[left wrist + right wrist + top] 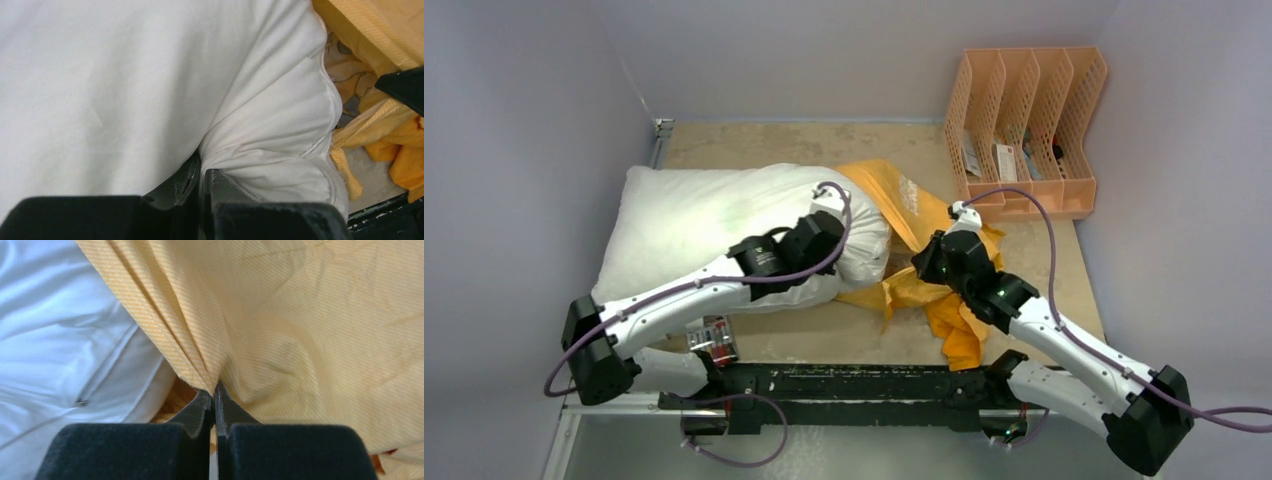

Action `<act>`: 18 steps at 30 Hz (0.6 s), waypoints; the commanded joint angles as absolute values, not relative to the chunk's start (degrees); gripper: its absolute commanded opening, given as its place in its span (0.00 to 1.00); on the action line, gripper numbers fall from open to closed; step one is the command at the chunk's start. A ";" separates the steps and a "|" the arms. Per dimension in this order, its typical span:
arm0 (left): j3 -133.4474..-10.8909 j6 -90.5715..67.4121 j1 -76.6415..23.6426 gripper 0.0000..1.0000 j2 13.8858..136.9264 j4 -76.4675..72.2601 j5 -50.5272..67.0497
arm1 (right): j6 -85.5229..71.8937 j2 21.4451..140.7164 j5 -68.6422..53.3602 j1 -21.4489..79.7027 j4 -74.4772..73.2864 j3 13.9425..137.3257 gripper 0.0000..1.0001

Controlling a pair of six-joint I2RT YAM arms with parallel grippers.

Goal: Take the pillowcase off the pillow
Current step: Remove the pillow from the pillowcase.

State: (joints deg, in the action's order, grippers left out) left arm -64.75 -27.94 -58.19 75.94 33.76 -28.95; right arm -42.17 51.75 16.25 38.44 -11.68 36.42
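cover bunched at the pillow's right end, both grippers clamped

the pillowcase [902, 205] lies crumpled against the right end of the pillow [694, 215]. a band of it runs from the far side down to a heap near the table's front edge. from overhead i can't tell whether any of it wraps the pillow's end. the pillow lies across the left half of the table [824, 335], nearly all of it bare white. my right gripper [214, 390] is pinched tight on a gathered fold of the orange cloth. my left gripper [202, 172] is closed on a tuck of white fabric at the pillow's seamed corner. a peach file rack [1024, 130] stands at the far right corner, apart from the cloth.
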 commanded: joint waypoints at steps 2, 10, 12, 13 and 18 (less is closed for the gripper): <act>-65.01 -25.28 -52.29 0.00 68.69 34.57 -27.56 | -36.29 54.07 22.24 37.36 -15.88 39.05 0.00; -61.36 -22.69 -54.80 0.00 64.33 41.15 -10.52 | -39.41 54.57 30.78 37.30 -22.38 45.76 0.19; -59.56 -24.05 -55.19 0.00 62.09 41.83 -10.87 | -37.72 54.18 29.20 37.30 -20.82 47.67 0.42; -58.82 -24.79 -55.26 0.00 61.18 42.05 -11.21 | -36.95 54.00 28.03 37.34 -19.59 48.70 0.45; -56.64 -27.75 -55.91 0.00 58.78 40.87 -11.38 | -29.02 55.58 16.98 36.00 -13.18 52.96 0.78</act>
State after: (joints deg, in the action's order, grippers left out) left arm -57.78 -25.12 -55.66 61.34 40.25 -10.20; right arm -36.25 55.33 24.18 37.34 -19.35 47.75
